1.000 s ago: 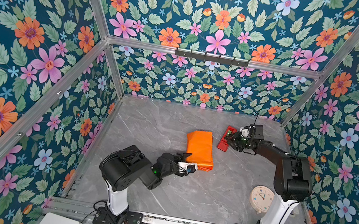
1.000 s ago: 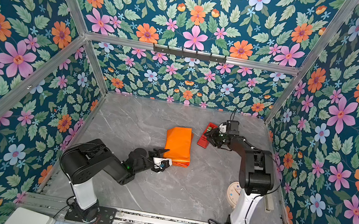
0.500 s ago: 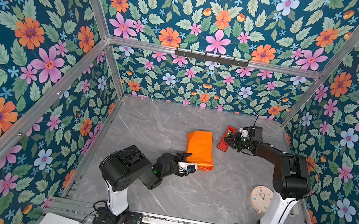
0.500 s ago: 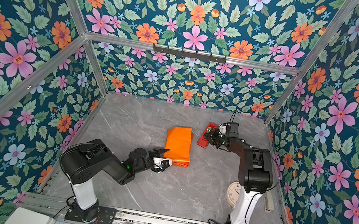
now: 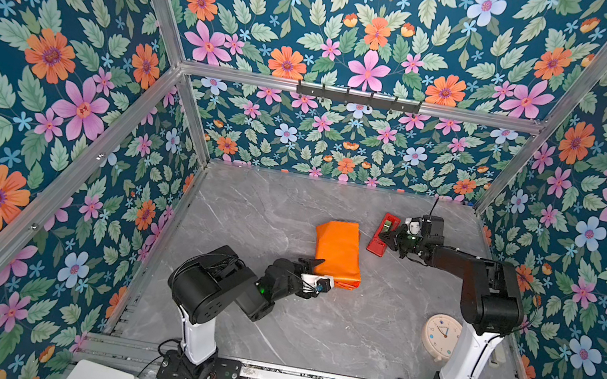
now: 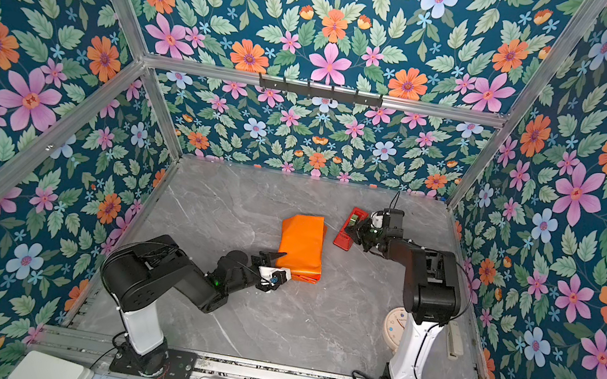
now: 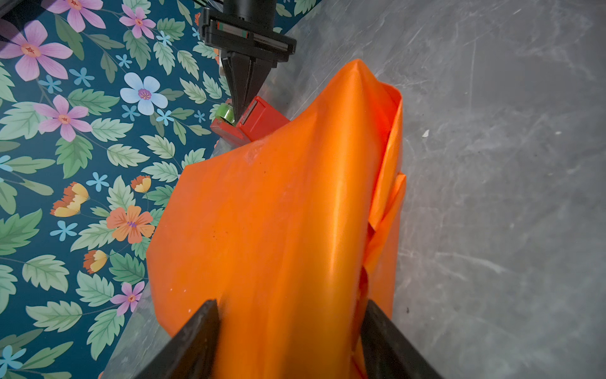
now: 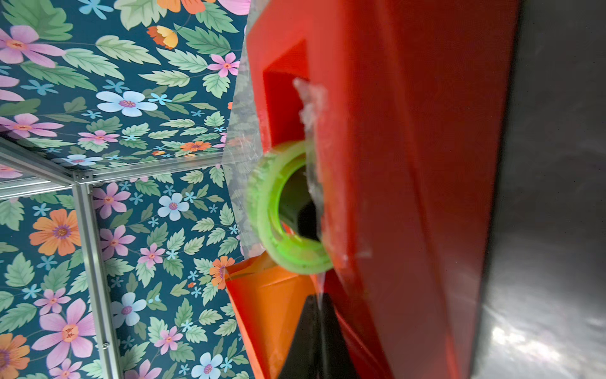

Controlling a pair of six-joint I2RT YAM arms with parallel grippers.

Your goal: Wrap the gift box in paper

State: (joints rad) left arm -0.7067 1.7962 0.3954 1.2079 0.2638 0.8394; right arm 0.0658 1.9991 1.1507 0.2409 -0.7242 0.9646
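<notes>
Glossy orange paper (image 5: 338,247), folded into a flat parcel, lies mid-way across the grey counter (image 5: 268,214). The left fingers (image 7: 196,338) clasp its near end, one on either side. The right fingers (image 7: 244,85) are pinched together against a red tape dispenser (image 5: 382,234), beside its green roll (image 8: 262,203).

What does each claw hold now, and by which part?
Left claw grips the paper bundle at its near end. Right claw, shut, seems to pinch the tape end at the dispenser.

Paper (image 5: 337,249): glossy orange face out, folded into creased rectangular bundle, lying flat.
</notes>
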